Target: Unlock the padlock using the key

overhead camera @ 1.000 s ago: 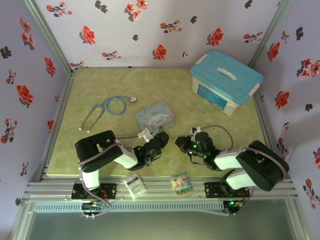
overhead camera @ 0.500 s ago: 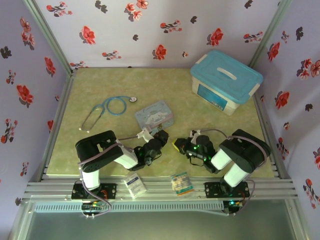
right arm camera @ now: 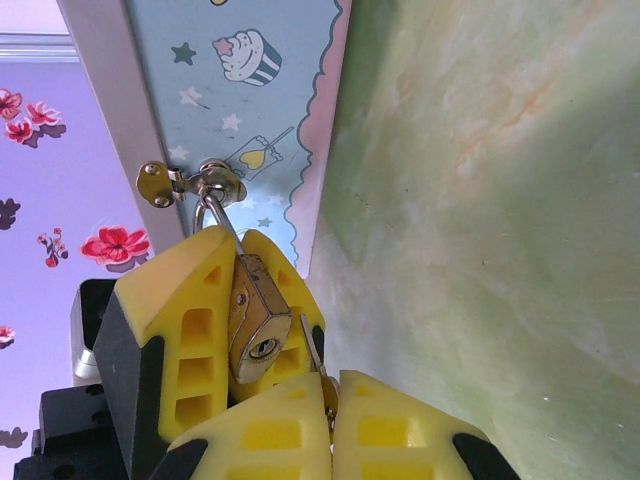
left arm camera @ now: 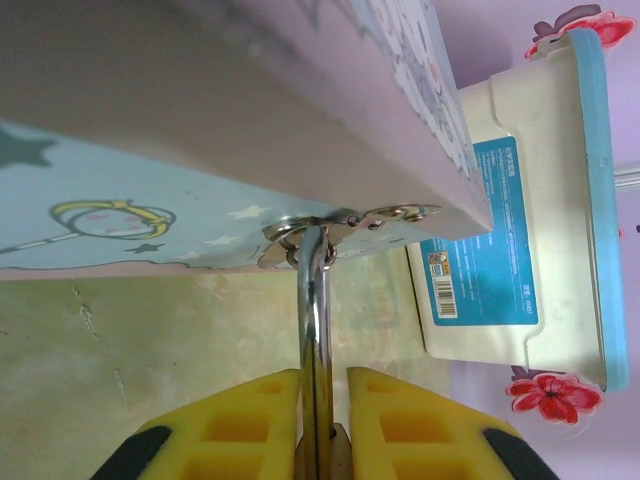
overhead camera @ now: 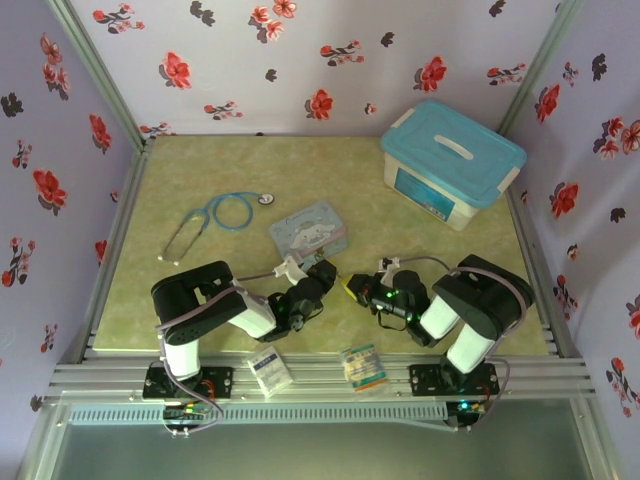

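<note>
The mottled green table (overhead camera: 230,170) sits inside walls of floral paper. The left gripper (left arm camera: 322,385) is pinched almost closed on the padlock (right arm camera: 255,318), with yellow fingers on either side of its brass body. The padlock's thin shackle is threaded through the hasp (right arm camera: 190,182) of the pale-blue cartoon tin (overhead camera: 310,230). The right gripper (right arm camera: 330,395) is fully closed, nipping the key (right arm camera: 312,357) between its tips, just beside the padlock's keyhole face. A blue-lidded box (overhead camera: 452,160) stands at the table's far right.
</note>
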Available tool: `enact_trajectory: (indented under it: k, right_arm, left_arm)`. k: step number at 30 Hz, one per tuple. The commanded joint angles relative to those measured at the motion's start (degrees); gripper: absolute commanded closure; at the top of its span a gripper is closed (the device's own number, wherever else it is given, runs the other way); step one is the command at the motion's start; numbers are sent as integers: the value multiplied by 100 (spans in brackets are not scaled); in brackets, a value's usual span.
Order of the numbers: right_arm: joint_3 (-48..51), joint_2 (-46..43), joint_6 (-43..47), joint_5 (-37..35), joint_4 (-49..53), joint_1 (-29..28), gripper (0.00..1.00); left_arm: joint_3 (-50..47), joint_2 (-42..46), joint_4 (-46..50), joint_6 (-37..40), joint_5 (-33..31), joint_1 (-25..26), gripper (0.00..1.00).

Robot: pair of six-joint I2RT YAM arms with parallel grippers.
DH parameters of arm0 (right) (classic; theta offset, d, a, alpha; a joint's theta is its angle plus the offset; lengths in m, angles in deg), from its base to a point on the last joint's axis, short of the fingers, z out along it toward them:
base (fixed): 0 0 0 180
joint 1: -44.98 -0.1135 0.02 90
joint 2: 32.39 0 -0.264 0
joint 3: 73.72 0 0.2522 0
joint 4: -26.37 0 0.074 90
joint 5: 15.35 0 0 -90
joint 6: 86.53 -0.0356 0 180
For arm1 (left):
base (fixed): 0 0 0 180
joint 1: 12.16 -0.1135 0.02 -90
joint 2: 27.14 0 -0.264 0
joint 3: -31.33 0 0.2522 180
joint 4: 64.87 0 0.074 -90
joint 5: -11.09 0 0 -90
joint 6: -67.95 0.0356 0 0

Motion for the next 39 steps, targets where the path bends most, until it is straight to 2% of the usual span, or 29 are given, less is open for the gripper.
enact_trajectory:
  k: [1,6,15,22,32,39]
  right_arm:
    - [-80,-62,94,-23,-179,-122,100]
    - [-9,-94,133,-82,-68,-171,100]
    - [55,-179,143,-170,-248,-177,100]
    - [100,-356,281,-249,21,-154,100]
    - [-149,78,200,-174,-248,-136,100]
    - [-108,-296,225,-285,-249,-127,100]
  left_arm:
    - [33,-10,-556,19,-234,28,100]
    - [126,103,-307,193,-248,29,100]
    - [173,-88,-410,66,-231,38,100]
    - [247,-319,-537,-92,-186,73,100]
    - [170,-280,-844,-166,-151,126,100]
    - [225,-309,-910,-247,-66,165,100]
